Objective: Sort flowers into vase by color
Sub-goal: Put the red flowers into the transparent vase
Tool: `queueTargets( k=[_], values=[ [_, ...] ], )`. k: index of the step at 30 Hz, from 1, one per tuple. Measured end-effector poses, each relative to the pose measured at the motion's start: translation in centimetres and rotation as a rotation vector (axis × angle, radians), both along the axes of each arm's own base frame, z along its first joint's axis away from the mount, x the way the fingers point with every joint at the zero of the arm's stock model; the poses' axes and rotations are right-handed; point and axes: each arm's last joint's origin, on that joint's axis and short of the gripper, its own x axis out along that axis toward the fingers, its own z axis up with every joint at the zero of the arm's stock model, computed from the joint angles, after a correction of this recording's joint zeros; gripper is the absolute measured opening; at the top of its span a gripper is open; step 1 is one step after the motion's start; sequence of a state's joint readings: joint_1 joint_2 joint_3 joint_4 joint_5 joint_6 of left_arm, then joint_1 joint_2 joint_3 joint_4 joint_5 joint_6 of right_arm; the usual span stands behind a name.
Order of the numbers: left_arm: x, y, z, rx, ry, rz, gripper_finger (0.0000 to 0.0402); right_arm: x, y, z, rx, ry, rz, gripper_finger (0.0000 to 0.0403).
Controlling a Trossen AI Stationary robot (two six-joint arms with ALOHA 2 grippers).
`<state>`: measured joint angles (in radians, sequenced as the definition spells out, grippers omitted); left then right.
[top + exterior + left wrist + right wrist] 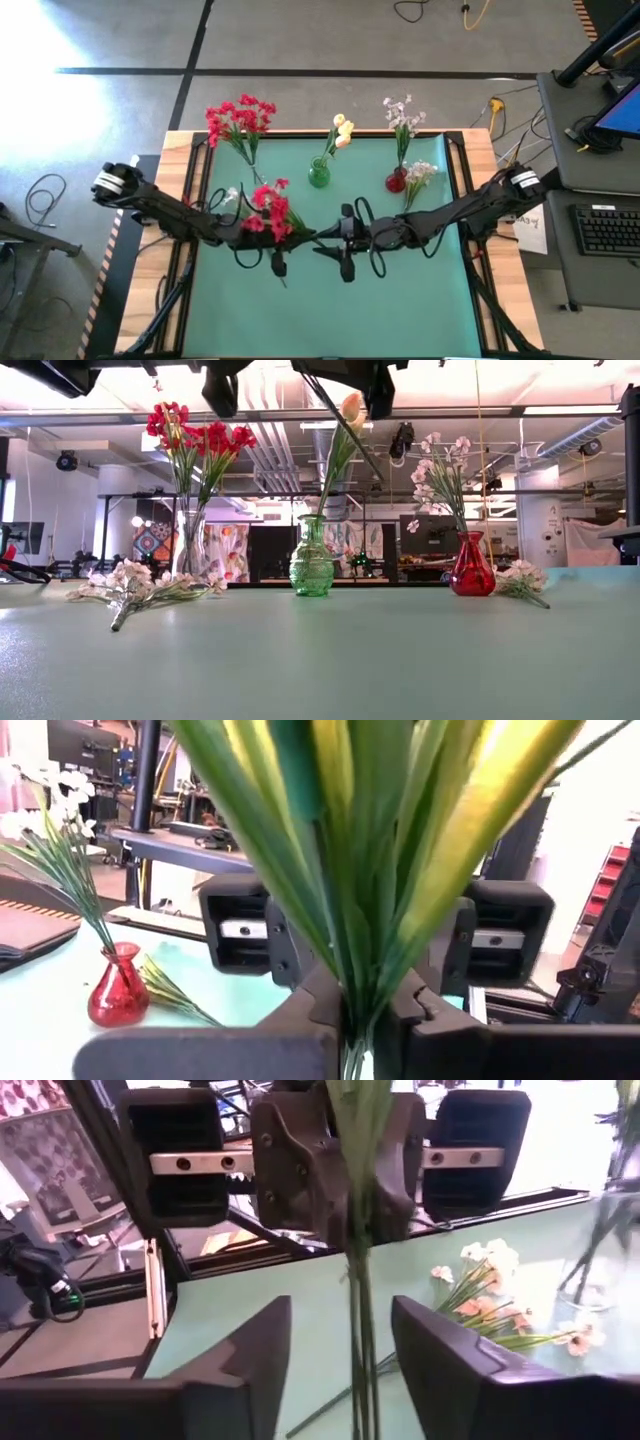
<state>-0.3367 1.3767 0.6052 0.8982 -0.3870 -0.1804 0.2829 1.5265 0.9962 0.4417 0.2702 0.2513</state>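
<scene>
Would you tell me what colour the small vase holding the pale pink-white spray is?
Red; the vase shows best in the low view.

A: Which flowers are already standing in vases?

B: A bunch of red flowers (240, 120) stands upright in a clear vase (187, 542) at the far left. Cream-yellow buds (343, 130) lean in the green vase (319, 175) at the middle, and a pale pink spray (402, 117) stands in the red vase (396, 181) on the right.

A: And the others?

B: A red-bloomed stem (268, 210) is up off the bench, its green stalk clamped in the left end effector (278, 262). One white spray (135, 585) lies flat on the green mat at the left, just in front of the clear vase. Another white spray (418, 178) lies just beside the red vase.
</scene>
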Motion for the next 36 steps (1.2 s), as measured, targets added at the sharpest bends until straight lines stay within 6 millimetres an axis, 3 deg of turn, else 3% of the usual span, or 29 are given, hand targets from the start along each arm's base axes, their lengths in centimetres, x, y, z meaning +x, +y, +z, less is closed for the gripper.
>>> queueTargets(
  k=[7, 14, 22, 30, 36],
  values=[
    [-3.0, 1.5, 2.1, 0.022, 0.125, 0.152, 0.0001, -1.5, -0.7, 1.4, -0.029, 0.039, -0.102, 0.022],
    [-8.9, 4.9, 5.0, 0.067, 0.187, 0.536, 0.0001, -1.8, -0.9, 1.8, -0.038, 0.046, -0.132, 0.0239],
    [-14.3, 9.1, 6.9, 0.034, 0.143, 0.779, 0.0, -1.6, -0.9, 1.5, -0.04, 0.054, -0.132, 0.0242],
    [-16.1, 10.5, 8.2, 0.055, 0.201, 0.85, 0.0, -1.6, -0.9, 1.5, -0.031, 0.053, -0.135, 0.0243],
    [-16.0, 10.7, 10.0, 0.091, 0.324, 0.869, 0.0, -1.6, -1.0, 1.5, -0.036, 0.052, -0.151, 0.0246]
  ],
)
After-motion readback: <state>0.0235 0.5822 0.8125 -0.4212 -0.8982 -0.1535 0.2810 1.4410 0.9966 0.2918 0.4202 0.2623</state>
